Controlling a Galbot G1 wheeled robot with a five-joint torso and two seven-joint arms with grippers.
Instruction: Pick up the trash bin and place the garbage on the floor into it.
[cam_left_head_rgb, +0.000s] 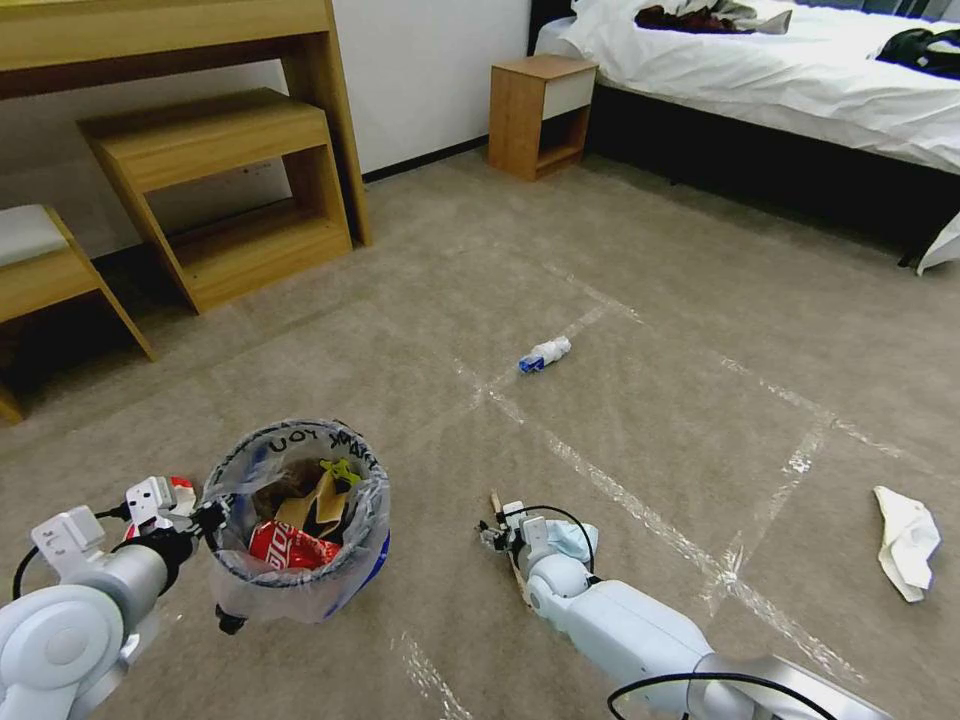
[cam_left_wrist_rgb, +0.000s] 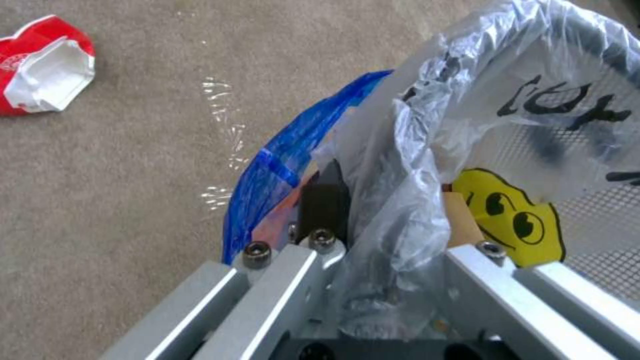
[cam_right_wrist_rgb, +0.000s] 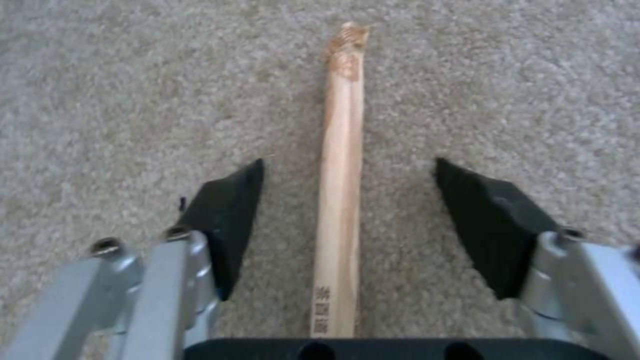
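My left gripper is shut on the left rim of the trash bin, which it holds just above the floor. The left wrist view shows the gripper clamping the clear lettered bag and the bin's rim. A crushed red can and brown paper lie inside the bin. My right gripper is low on the carpet, open, its black fingers either side of the wooden stick. A light-blue mask lies beside that wrist. The white-blue bottle, white tissue and red wrapper lie on the floor.
A wooden desk with a shelf unit and a stool stand at the back left. At the back right are a nightstand and a bed. Tape lines cross the carpet.
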